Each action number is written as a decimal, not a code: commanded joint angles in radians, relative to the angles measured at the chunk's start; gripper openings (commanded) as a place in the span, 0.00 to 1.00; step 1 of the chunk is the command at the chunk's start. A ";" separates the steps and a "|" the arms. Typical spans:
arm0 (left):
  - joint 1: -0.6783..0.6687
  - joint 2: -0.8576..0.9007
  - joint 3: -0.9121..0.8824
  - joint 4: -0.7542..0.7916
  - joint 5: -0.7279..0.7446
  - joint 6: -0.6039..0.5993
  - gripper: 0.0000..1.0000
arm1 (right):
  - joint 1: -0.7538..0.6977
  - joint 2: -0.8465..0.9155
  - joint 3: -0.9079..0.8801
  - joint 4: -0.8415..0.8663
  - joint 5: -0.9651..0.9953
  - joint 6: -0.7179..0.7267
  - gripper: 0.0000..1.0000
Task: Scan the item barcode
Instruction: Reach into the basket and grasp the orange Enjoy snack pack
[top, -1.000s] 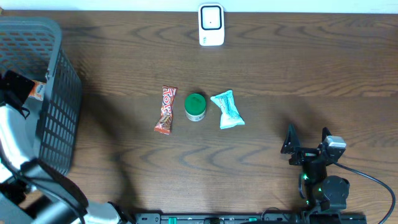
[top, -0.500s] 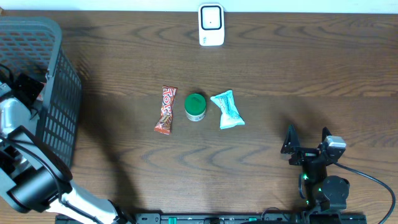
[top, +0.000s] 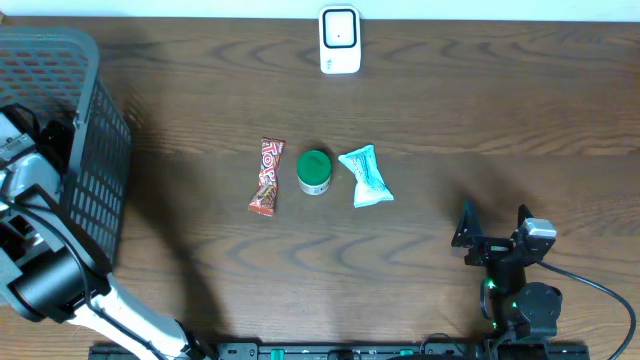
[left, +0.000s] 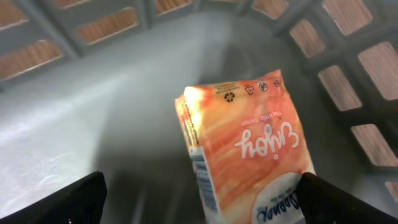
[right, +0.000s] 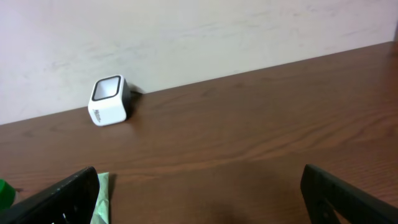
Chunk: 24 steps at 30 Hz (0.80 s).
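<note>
At dark wooden table (right: 261, 118) by pale wall (right: 217, 31), left claw (left: 202, 199) and right claw (right: 196, 190) spread.

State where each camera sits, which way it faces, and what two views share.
Overhead: above the table, facing down on basket, scanner; left arm, right gripper show.
Left wrist: inside the basket, facing an orange packet; left fingertips show.
Right wrist: low over the table, facing scanner and wall; right fingertips show.
Shared: the scanner, in overhead and right wrist.

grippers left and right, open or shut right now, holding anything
Left gripper: open, holding nothing, over the orange and white packet in the grey plastic basket.
Right gripper: open, empty, above the brown wooden table.
</note>
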 joint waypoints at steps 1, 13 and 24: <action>-0.014 0.023 0.014 0.014 -0.002 0.017 0.98 | 0.005 -0.004 -0.002 -0.002 0.008 0.011 0.99; -0.025 0.048 0.014 0.003 -0.005 0.017 0.45 | 0.005 -0.004 -0.002 -0.002 0.008 0.011 0.99; -0.013 -0.135 0.014 -0.131 -0.091 0.050 0.07 | 0.005 -0.004 -0.002 -0.002 0.008 0.011 0.99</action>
